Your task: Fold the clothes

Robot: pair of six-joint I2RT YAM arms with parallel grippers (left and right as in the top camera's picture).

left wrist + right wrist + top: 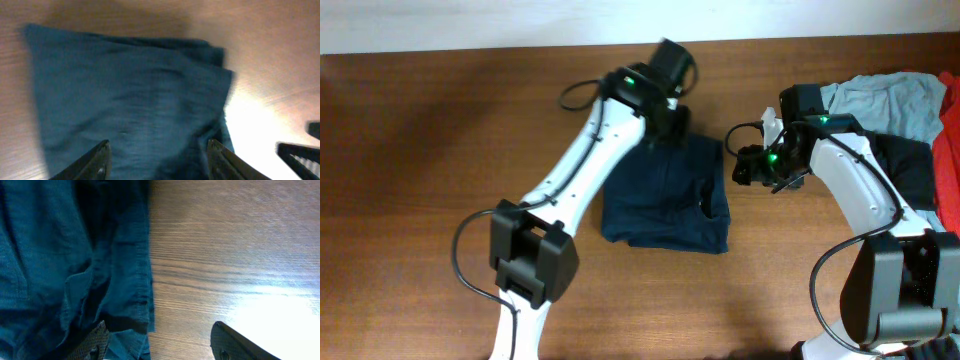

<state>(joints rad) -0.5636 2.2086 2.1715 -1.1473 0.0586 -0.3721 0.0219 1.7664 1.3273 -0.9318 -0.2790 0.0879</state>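
the dark shorts (pixel 665 195) lie folded on the surface (pixel 440 150), nearer its far edge. left fingers (pixel 97 162) stand apart above the cloth, holding nothing; right fingers (pixel 227 342) spread, empty, at its right edge. likely best: move the left, already clear, to the cloth's left edge and lower it.

Overhead, the brown wooden table (pixel 410 150) was moderately lit and dimmer toward its far left, and the whole picture looked soft. From the left wrist, the dark navy-blue cloth shorts (pixel 130 100) were smeared by motion blur, and white glare washed out the wood at lower right. The right wrist view was sharper, with crisp wood grain and a similar glare patch at lower right.
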